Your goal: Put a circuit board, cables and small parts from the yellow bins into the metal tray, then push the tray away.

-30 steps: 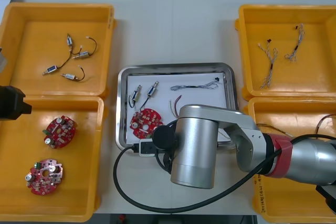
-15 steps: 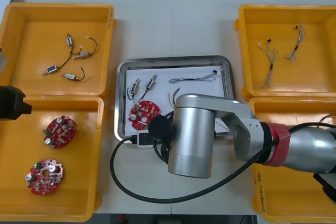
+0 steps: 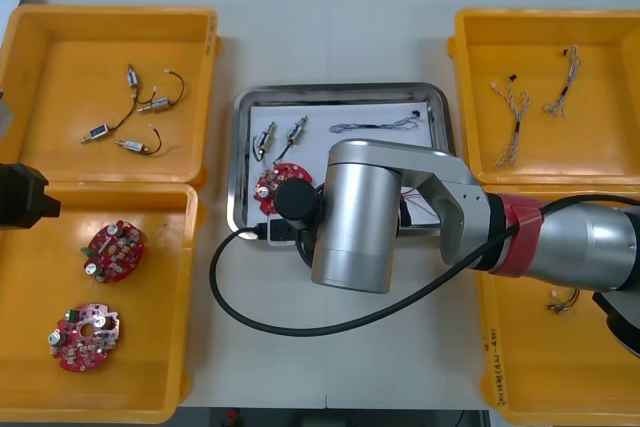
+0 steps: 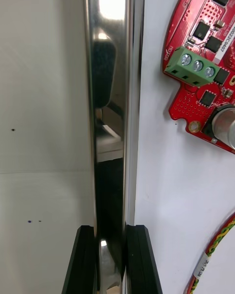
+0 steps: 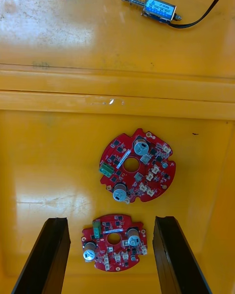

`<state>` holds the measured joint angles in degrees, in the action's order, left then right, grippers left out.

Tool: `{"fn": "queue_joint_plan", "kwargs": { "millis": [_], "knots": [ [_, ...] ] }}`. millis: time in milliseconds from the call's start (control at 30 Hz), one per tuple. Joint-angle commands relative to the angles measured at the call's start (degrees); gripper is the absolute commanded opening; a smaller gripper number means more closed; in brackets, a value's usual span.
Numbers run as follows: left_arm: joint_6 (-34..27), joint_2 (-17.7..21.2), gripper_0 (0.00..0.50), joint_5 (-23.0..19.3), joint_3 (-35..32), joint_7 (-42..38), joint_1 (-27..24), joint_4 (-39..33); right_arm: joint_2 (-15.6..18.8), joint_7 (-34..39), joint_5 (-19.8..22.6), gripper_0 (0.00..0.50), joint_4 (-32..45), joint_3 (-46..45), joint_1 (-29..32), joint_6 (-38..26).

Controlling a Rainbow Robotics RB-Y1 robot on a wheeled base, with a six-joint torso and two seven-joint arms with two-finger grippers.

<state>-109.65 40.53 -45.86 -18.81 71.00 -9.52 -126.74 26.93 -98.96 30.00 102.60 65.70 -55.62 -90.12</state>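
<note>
- Right pincer (image 4: 112, 231) is closed on the near rim of the metal tray (image 3: 340, 93), with 1 finger inside the wall and 1 outside. The tray sits on the worktop (image 3: 330, 37) between the yellow bins (image 3: 205, 47).
- Already loaded on the tray's white floor are a circuit board (image 3: 272, 184), 2 small metal parts (image 3: 283, 137), a dark cable (image 3: 375, 127) and a red and yellow cable (image 4: 215, 245). The push therefore looks like the step in hand.
- Drive straight toward the far edge, low and level. Lifting the rim would likely tilt the tray and slide its contents.
- Hold the grip firm so the thin rim cannot slip out.
- Left pincer (image 5: 110, 219) hangs open over 2 spare boards (image 5: 137, 164) in a bin, idle.
</note>
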Motion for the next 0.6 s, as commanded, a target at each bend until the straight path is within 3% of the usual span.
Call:
{"fn": "queue_joint_plan", "kwargs": {
  "millis": [33, 600],
  "knots": [
    [-0.35, 2.27, 0.5, -0.46, -1.84, 3.97, 1.44, -1.75, -1.09, -2.47, 0.58, 0.0, -0.38, 0.66, -3.71, 0.91],
    [-0.35, 2.27, 0.5, -0.46, -1.84, 3.97, 1.44, -1.75, -3.47, -5.28, 2.25, 0.0, -8.03, 0.66, -9.33, 4.25]
  ]
}}
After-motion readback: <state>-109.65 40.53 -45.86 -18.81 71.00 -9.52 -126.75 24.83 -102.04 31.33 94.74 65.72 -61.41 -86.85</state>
